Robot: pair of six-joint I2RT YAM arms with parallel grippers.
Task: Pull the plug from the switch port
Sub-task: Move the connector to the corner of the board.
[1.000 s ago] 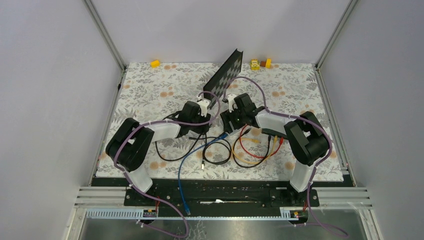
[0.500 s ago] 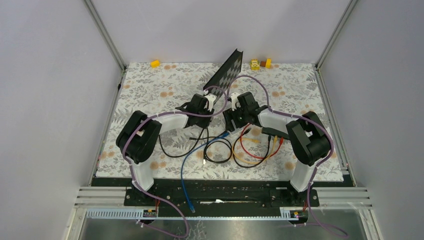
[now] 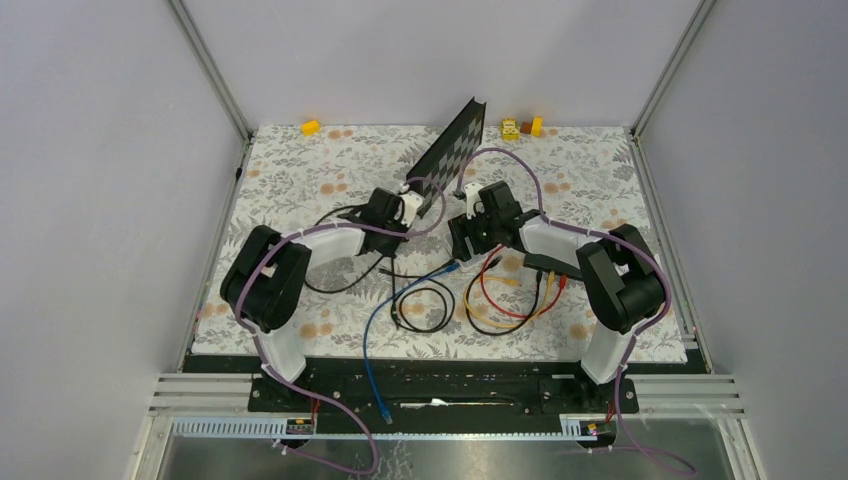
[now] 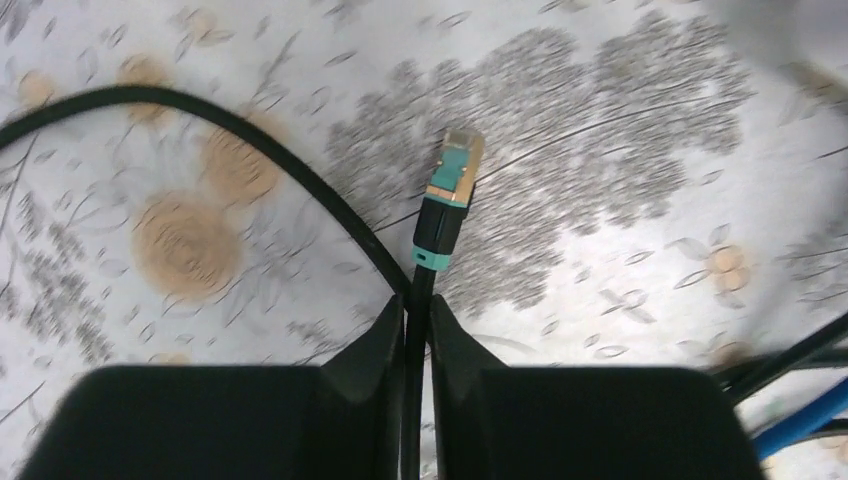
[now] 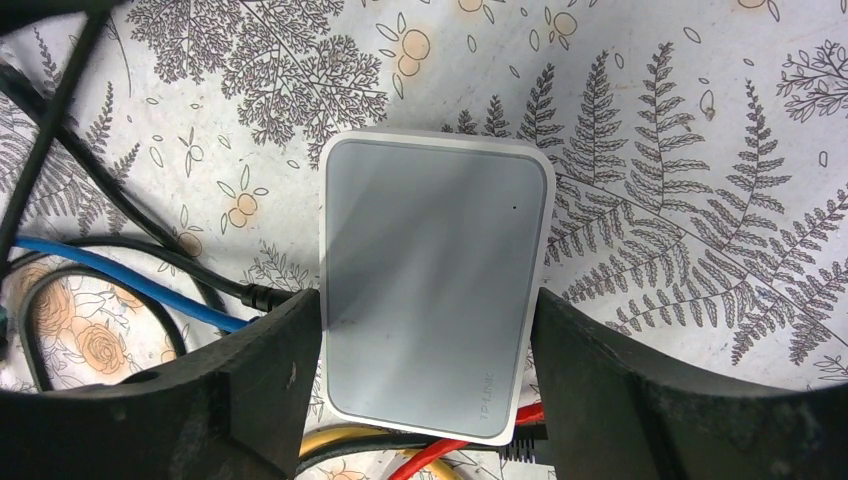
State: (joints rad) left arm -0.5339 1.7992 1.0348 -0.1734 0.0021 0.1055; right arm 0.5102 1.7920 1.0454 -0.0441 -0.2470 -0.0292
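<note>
While the right hand steadies the switch in a wide grip, the left hand pinches the black cable just behind the plug, which hangs free.

Switch: smooth plastic, satin grey top, white rim. Plug: clear plastic tip, shiny gold metal shell, matt black boot with a teal ring. Cable: matt black rubbery jacket. Left fingers, right fingers: matt black plastic. Table cover: matt floral print, cloth-like.
</note>
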